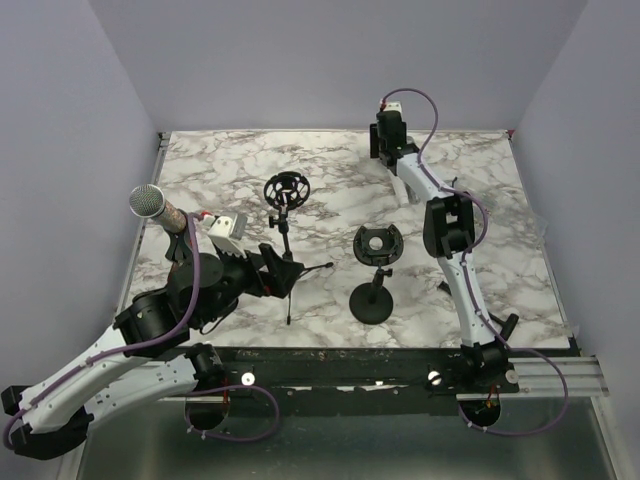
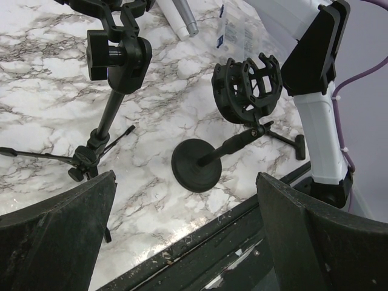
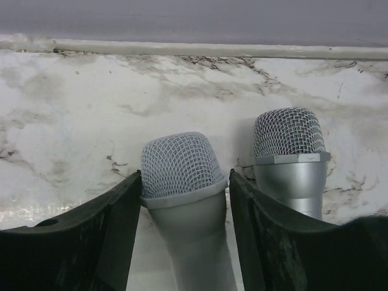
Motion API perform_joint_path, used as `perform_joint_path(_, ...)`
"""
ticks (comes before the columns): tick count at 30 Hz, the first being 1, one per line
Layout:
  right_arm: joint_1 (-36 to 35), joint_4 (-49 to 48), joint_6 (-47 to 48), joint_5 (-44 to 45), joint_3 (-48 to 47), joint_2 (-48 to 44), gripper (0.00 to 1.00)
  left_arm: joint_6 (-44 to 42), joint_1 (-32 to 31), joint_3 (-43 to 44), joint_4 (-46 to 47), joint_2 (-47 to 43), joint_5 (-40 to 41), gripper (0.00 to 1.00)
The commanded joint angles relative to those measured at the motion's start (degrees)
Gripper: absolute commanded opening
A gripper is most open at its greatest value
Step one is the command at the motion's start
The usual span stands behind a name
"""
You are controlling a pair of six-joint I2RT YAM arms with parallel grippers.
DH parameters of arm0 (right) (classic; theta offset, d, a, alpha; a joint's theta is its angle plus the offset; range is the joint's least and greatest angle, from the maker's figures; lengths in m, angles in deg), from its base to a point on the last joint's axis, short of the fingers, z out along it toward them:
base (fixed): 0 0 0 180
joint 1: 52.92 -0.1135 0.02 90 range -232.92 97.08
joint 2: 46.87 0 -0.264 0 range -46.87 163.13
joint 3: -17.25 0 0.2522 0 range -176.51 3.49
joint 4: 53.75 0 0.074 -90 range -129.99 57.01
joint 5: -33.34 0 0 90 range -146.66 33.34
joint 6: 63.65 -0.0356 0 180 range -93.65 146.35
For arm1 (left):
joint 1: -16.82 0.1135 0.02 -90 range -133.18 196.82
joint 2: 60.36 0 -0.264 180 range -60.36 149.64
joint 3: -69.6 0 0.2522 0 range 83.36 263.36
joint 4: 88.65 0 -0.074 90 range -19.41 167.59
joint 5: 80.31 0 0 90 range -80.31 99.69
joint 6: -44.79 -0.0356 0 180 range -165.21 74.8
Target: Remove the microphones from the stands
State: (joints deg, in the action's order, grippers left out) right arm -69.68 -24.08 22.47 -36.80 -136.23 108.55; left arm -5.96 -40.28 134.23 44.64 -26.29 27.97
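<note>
A silver microphone (image 3: 182, 182) with a mesh head lies between my right gripper's (image 3: 185, 200) fingers; the gripper is still opening around it at the table's far edge (image 1: 390, 135). A second silver microphone (image 3: 290, 163) lies just right of it. A third microphone (image 1: 150, 203) sticks up at the far left, its holder hidden behind my left arm. My left gripper (image 2: 188, 242) is wide open and empty, high above the table near the stands. A tripod stand (image 1: 285, 195) and a round-base stand (image 1: 375, 270) both carry empty shock mounts.
The tripod's legs (image 2: 85, 159) spread on the marble just ahead of my left gripper. The round base (image 2: 196, 165) sits right of them. The right arm's white links (image 2: 315, 121) rise at the right. The back wall (image 3: 194, 24) is close behind the microphones.
</note>
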Motion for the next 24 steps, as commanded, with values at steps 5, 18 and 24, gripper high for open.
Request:
perform_joint_path(5, 0.24, -0.24, 2.89, -2.95, -3.5, 0.45, 0.86, -1.1, 0.15, 0.44, -0.35, -2.56, -2.29, 0.96)
perform_joint_path(18, -0.16, 19.79, -14.76, -16.85, 15.63, -36.47, 1.0, -2.56, 0.32, 6.23, -4.8, 0.2, -4.57, 0.99)
perform_joint_path(24, -1.85, 10.72, -23.2, -31.08, 46.28, -61.79, 1.0, -4.48, 0.75, 12.89, -8.27, 5.95, -8.11, 0.99)
